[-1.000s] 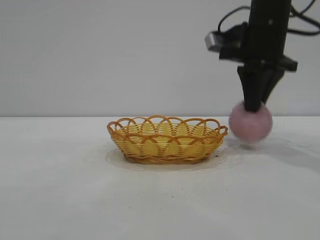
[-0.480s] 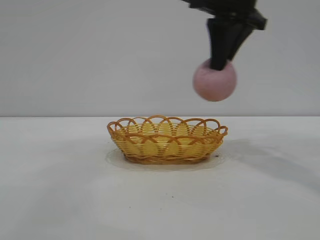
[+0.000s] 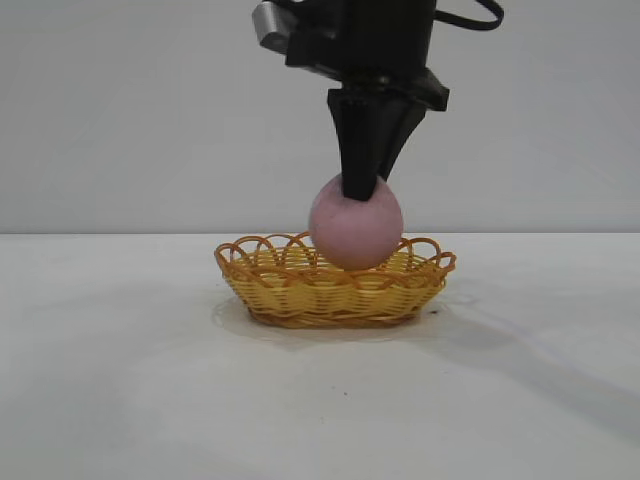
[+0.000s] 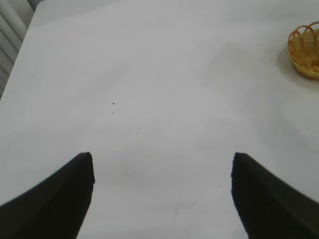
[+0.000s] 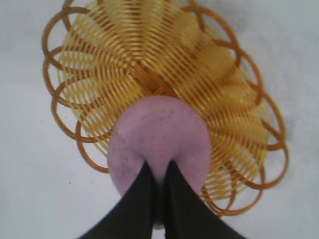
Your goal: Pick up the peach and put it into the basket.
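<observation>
The pink peach [image 3: 356, 223] hangs from my right gripper [image 3: 361, 190], which is shut on its top. The peach sits over the middle of the woven yellow basket [image 3: 290, 290], its underside at about rim height. In the right wrist view the two black fingers [image 5: 142, 199] pinch the peach [image 5: 164, 134] above the basket's weave [image 5: 114, 64]. My left gripper [image 4: 162, 172] is open and empty over bare table, far from the basket, whose edge [image 4: 305, 50] shows at the side of the left wrist view.
The white table [image 3: 120, 380] runs all around the basket, with a plain grey wall behind. A table edge and slatted surface [image 4: 10, 45] show in the left wrist view.
My right gripper carried the peach up from the table right of the basket, leftward over the rim, and then down to the basket's middle.
</observation>
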